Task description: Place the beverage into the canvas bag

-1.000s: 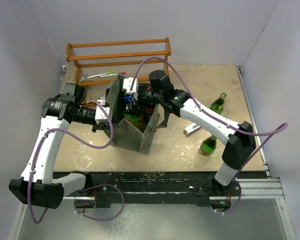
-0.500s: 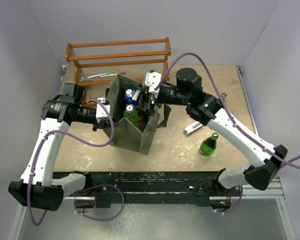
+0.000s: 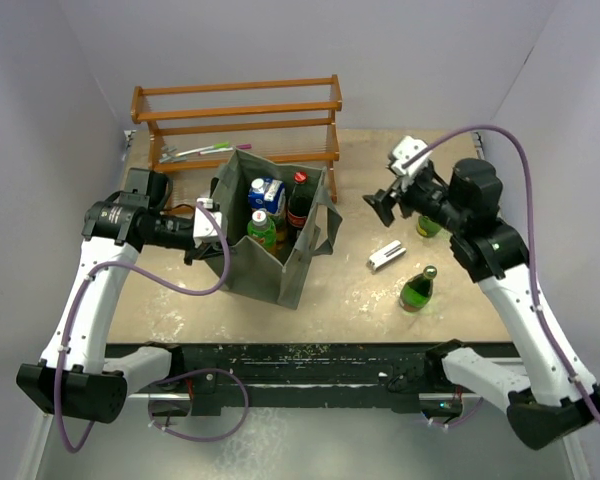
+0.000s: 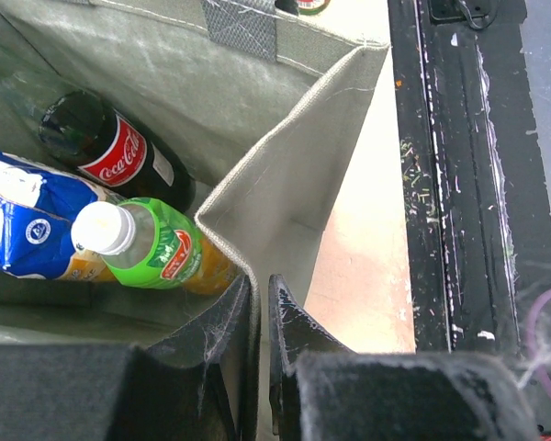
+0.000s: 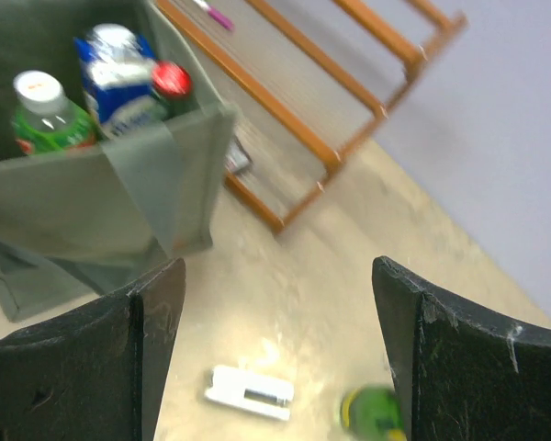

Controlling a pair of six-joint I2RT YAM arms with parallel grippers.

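Observation:
The grey-green canvas bag (image 3: 295, 262) stands open left of the table's middle. Inside it are a cola bottle (image 3: 298, 203), a blue and white carton (image 3: 268, 192) and a green-labelled bottle (image 3: 262, 228). My left gripper (image 3: 206, 223) is shut on the bag's left rim (image 4: 248, 276); the wrist view shows the cola bottle (image 4: 110, 147) and the green-labelled bottle (image 4: 151, 248) beneath it. My right gripper (image 3: 380, 203) is open and empty, up in the air right of the bag. Two green glass bottles stand on the table, one near the front (image 3: 417, 288) and one partly hidden behind my right arm (image 3: 427, 226).
A wooden rack (image 3: 238, 115) stands at the back left with pens on its lower shelf. A small white object (image 3: 385, 256) lies on the table between the bag and the near green bottle; it also shows in the right wrist view (image 5: 248, 392).
My right gripper has pulled out of the bag and swung away to the right, open and empty, leaving the cola bottle standing inside. The left gripper has stayed on the rim.

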